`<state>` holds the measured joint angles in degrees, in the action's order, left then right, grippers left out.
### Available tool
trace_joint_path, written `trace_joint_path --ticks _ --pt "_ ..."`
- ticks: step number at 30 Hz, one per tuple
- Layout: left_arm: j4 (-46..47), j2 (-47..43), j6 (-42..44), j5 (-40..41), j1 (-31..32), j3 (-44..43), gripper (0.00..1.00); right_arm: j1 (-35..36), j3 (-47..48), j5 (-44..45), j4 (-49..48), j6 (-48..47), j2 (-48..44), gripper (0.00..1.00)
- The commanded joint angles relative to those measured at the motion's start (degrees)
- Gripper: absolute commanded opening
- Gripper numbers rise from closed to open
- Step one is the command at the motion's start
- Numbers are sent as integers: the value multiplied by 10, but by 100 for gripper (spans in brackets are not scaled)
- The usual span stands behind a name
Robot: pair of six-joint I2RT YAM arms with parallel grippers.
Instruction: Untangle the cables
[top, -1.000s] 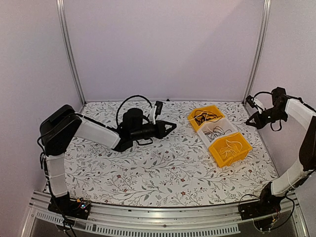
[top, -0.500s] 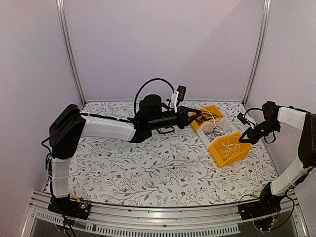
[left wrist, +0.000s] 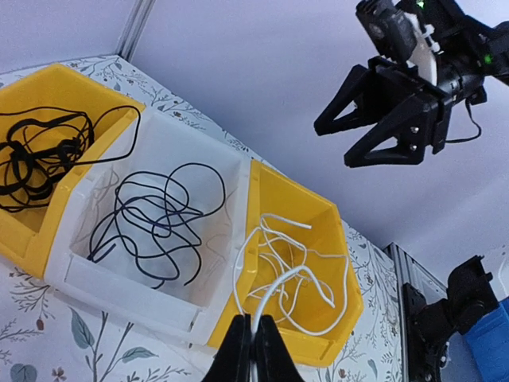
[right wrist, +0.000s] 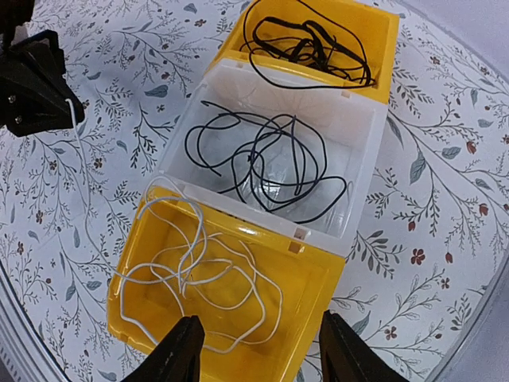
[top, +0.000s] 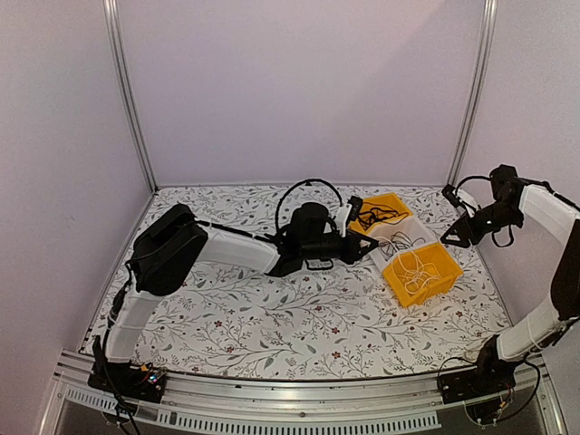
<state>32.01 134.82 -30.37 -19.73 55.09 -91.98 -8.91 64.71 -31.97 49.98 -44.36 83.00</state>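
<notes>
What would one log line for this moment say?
left fingers: shut on white cable | white cable: runs into near yellow bin | right fingers: open, empty, raised

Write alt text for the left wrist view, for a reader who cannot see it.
The shut left tool pinches a white cable leading into the nearest yellow bin. Beside it sit a white bin and a far yellow bin, each holding black cables. The open right tool hangs beyond them.
</notes>
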Motion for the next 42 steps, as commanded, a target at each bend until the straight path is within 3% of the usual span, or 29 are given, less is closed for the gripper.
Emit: trace_joint_path --ticks 1,11,20,25,26,27,28,30,35,42 --pt "-6 20 -12 16 12 -42 0 25 11 -26 24 0 -34 54" --pt "-10 36 -20 -3 19 -65 0 160 -10 -44 -37 37 -6 57" --pt "-8 28 -14 -13 22 -59 0 199 7 -77 -69 80 56 58" --pt "-5 22 -11 -14 22 -54 0 199 12 -63 -85 99 69 45" --pt "-4 22 -11 -15 23 -54 0 199 11 -61 -88 103 70 35" --pt "-4 22 -11 -16 23 -53 0 198 11 -59 -89 102 71 15" --pt "-3 22 -10 -18 22 -52 0 199 11 -56 -90 103 71 3" --pt "-6 21 -10 -20 22 -50 0 198 8 -46 -87 105 71 0" --pt "-21 1 -2 2 15 -13 24 195 -13 3 -56 78 48 0" --pt "46 -51 -18 20 -16 136 29 161 -51 83 -7 9 24 0"
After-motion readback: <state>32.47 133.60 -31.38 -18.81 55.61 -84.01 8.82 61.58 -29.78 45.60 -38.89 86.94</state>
